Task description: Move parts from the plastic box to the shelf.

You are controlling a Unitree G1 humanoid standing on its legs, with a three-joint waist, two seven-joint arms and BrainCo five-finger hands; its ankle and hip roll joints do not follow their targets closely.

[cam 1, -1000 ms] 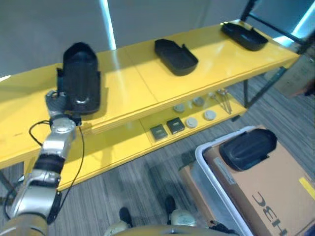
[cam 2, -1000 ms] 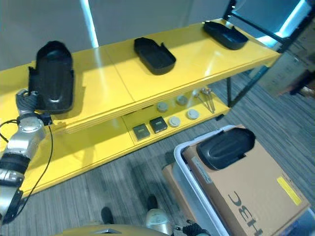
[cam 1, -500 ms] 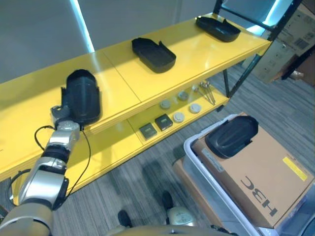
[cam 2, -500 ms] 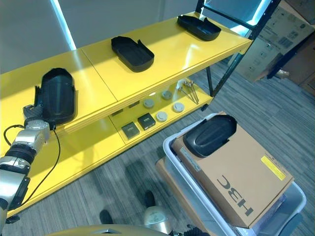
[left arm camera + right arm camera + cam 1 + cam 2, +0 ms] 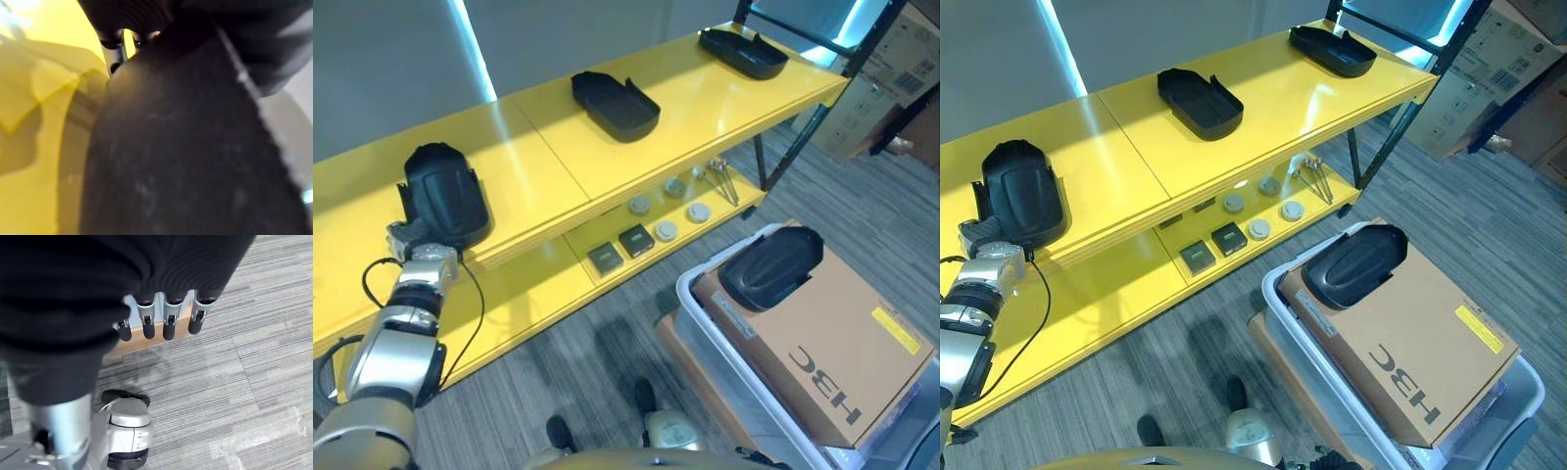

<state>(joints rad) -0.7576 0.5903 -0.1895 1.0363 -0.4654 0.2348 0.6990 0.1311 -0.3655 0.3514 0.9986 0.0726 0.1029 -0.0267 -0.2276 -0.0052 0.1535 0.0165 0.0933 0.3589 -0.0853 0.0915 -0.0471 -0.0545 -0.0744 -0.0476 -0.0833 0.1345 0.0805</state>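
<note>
Yellow two-tier shelf (image 5: 558, 147) over grey striped carpet (image 5: 1400, 186); left hand (image 5: 408, 238) under black shell part (image 5: 445, 196), grip unreadable; right hand (image 5: 166, 316) hanging relaxed, empty.

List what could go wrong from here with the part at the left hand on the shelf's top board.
1. The black part sits close to the front edge of the shelf's top board, with the left hand right at its near end. Drawing the hand back carelessly could drag it over the edge.
2. The left wrist view does not show the fingers' hold, so a snag on release is possible.
3. Another part rests on a cardboard box in the plastic box; it might slide when gripped.
</note>
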